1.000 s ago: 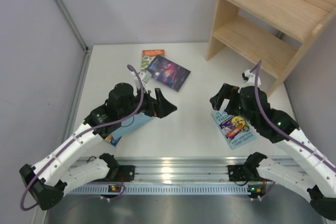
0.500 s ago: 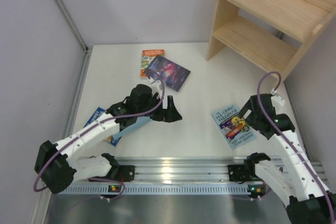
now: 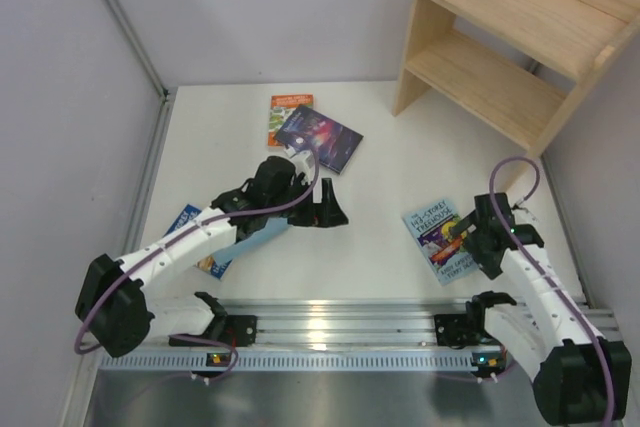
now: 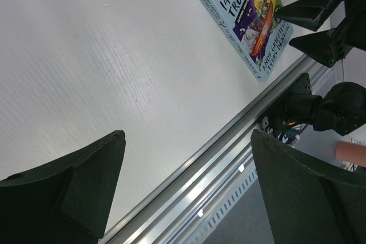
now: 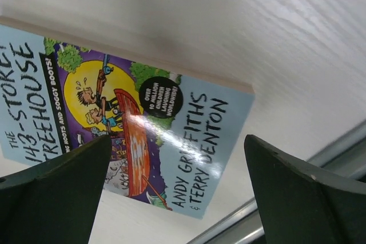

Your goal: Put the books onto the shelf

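We see the wooden shelf standing at the upper right of the overhead view, at the far right of the white table, while all five books lie flat on the tabletop, apart from it. The orange book sits at upper centre with the purple galaxy book overlapping its right edge. At lower left, a blue illustrated book and a plain light-blue book lie partly under the left arm; we cannot tell whether they overlap. The Treehouse book lies at lower right, near the aluminium rail. The left gripper hovers near the middle of the table with its jaws spread wide and nothing between them; in its wrist view white table and the aluminium rail show between its dark fingers. The right gripper hangs over the Treehouse book's lower end, jaws released and wide, the authors' names between its fingers; it grasps nothing, and we cannot tell whether it touches the cover.
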Controlling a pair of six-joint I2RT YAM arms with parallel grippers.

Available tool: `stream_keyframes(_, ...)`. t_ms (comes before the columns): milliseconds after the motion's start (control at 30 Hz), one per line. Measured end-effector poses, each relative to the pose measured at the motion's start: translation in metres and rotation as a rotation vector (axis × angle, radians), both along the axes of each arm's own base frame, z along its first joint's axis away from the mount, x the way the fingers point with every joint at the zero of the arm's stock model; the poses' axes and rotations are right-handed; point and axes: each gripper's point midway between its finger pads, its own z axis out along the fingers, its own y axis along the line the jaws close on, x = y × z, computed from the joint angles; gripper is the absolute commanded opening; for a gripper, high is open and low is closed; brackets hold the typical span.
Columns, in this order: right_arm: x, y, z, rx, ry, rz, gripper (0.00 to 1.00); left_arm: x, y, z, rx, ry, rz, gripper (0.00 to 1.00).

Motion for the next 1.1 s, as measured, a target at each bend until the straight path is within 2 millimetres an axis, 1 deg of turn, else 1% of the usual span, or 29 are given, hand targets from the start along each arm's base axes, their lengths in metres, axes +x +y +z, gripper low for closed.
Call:
stream_keyframes(100,0.007,0.016,-0.015,0.068,-0.001,0.081,0.95,0.007,0.002,0.004,0.001,-0.013,0.022,0.96)
stream_keyframes(167,0.018,0.026,-0.013,0.106,-0.039,0.147,0.94,0.012,0.006,0.004,0.007,-0.017,0.042,0.96)
stream_keyframes(267,0.039,0.052,-0.005,0.194,-0.144,0.262,0.92,0.019,0.015,0.001,0.022,-0.010,0.080,0.96)
stream_keyframes(367,0.048,0.082,0.001,0.271,-0.217,0.394,0.91,0.026,0.022,0.000,0.024,-0.007,0.108,0.96)
stream_keyframes(433,0.048,0.103,0.003,0.322,-0.242,0.480,0.91,0.029,0.025,0.000,0.026,-0.007,0.117,0.96)
stream_keyframes(467,0.046,0.115,0.004,0.351,-0.243,0.530,0.91,0.030,0.025,-0.001,0.029,-0.006,0.117,0.96)
stream_keyframes(533,0.043,0.134,0.005,0.377,-0.236,0.621,0.91,0.030,0.025,-0.004,0.036,-0.002,0.115,0.96)
stream_keyframes(600,0.037,0.147,0.005,0.384,-0.204,0.705,0.91,0.031,0.024,-0.008,0.044,0.009,0.113,0.96)
stream_keyframes(633,0.034,0.149,0.005,0.371,-0.175,0.738,0.91,0.031,0.023,-0.009,0.045,0.014,0.109,0.96)
stream_keyframes(667,0.032,0.149,0.006,0.353,-0.150,0.755,0.92,0.031,0.022,-0.011,0.044,0.021,0.102,0.96)
stream_keyframes(733,0.035,0.142,0.015,0.294,-0.130,0.778,0.95,0.029,0.019,-0.011,0.037,0.034,0.088,0.96)
stream_keyframes(833,0.054,0.129,0.039,0.204,-0.175,0.794,0.96,0.027,0.016,-0.010,0.021,0.043,0.071,0.98)
stream_keyframes(900,0.074,0.114,0.049,0.153,-0.221,0.773,0.94,0.028,0.011,-0.008,-0.003,0.048,0.063,0.97)
stream_keyframes(933,0.084,0.104,0.049,0.133,-0.232,0.752,0.93,0.030,0.005,-0.004,-0.034,0.049,0.060,0.96)
stream_keyframes(967,0.092,0.094,0.047,0.117,-0.230,0.727,0.93,0.032,0.002,-0.005,-0.044,0.055,0.058,0.96)
stream_keyframes(1033,0.104,0.074,0.031,0.084,-0.184,0.689,0.92,0.036,-0.008,-0.007,-0.073,0.083,0.043,0.94)
stream_keyframes(1100,0.107,0.062,0.013,0.058,-0.119,0.680,0.91,0.041,-0.017,-0.012,-0.080,0.117,0.031,0.93)
